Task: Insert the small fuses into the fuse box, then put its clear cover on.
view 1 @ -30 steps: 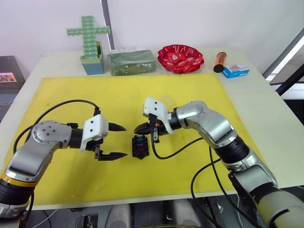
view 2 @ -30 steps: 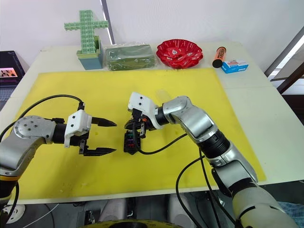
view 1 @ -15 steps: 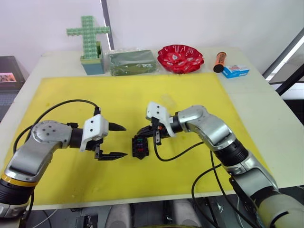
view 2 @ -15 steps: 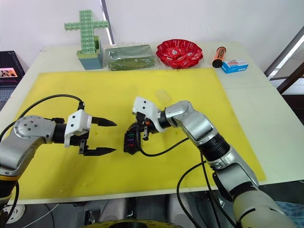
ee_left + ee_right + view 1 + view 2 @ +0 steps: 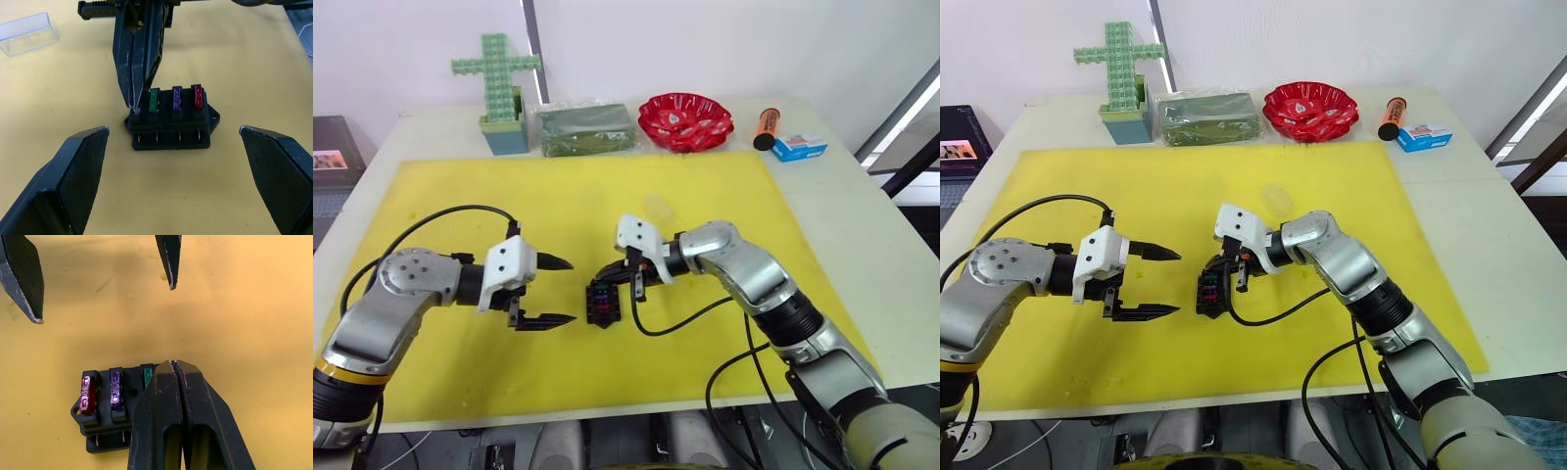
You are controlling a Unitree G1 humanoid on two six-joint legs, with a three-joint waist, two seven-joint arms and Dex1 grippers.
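Observation:
The black fuse box (image 5: 603, 302) lies mid-mat on the yellow mat (image 5: 705, 196). A green fuse (image 5: 153, 100), a purple fuse (image 5: 176, 98) and a red fuse (image 5: 197, 96) stand in three of its slots. My right gripper (image 5: 605, 274) is shut, its tips resting on the end slot beside the green fuse (image 5: 147, 375). Whether anything sits under the tips is hidden. My left gripper (image 5: 571, 290) hangs open just left of the box, its fingers (image 5: 80, 166) on either side of it and apart from it. The clear cover (image 5: 27, 39) lies on the mat behind the box.
Along the table's back edge stand a green block cross (image 5: 497, 61), a clear bag of green material (image 5: 585, 128), a red bowl (image 5: 685, 119), an orange cylinder (image 5: 766, 125) and a blue-and-white carton (image 5: 800, 147). A black cable (image 5: 675, 315) loops from my right wrist.
My right gripper has come down and slightly right, bringing its shut tips onto the fuse box's end. The left arm has stayed put.

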